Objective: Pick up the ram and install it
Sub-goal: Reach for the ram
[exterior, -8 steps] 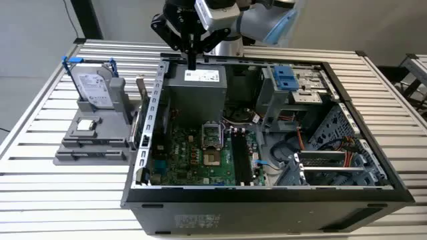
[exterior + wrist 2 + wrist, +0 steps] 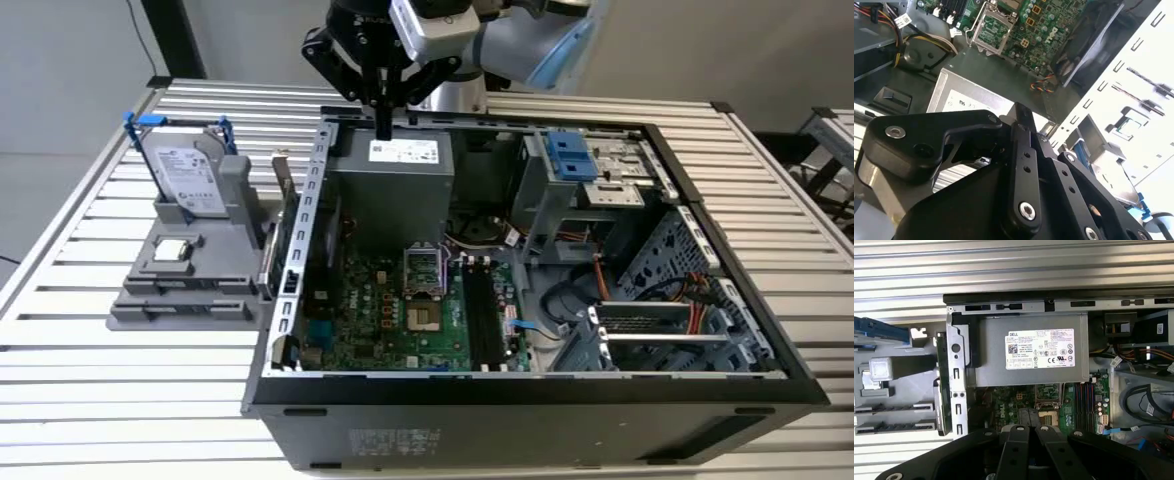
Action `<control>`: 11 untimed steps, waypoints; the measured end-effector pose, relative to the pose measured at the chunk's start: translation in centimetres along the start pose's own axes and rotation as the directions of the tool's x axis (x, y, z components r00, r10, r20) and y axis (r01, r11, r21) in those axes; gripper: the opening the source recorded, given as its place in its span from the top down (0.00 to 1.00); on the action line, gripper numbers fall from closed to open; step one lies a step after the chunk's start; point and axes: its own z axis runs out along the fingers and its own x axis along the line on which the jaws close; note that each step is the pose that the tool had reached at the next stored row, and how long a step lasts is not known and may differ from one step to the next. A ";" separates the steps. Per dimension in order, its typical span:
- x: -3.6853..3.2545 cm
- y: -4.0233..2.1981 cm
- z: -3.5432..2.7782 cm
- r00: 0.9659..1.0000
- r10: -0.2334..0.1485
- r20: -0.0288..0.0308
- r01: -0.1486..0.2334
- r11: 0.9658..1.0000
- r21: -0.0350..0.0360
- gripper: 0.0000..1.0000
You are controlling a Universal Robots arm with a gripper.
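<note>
The open black metal computer case [image 2: 534,400] lies on its side, its grey power supply box [image 2: 391,195] directly beneath the black gripper [image 2: 384,118], whose fingers are pinched together on nothing. Outside the case, a grey plastic holder [image 2: 187,300] carries the ram in two long, low slots. In so low a slot, a finger might strike the holder or seize the ram askew.

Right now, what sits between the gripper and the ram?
In the exterior view, the case's perforated metal side wall: the gripper hangs over the power supply on one side, the ram sits in its low slots on the other.
</note>
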 end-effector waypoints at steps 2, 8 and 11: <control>0.00 0.00 0.00 1.000 0.000 0.000 0.000 1.000 0.000 1.00; 0.45 -0.03 -0.01 1.000 0.000 0.000 0.000 1.000 0.000 1.00; 1.00 -0.08 -0.02 1.000 0.000 0.000 0.000 1.000 0.000 1.00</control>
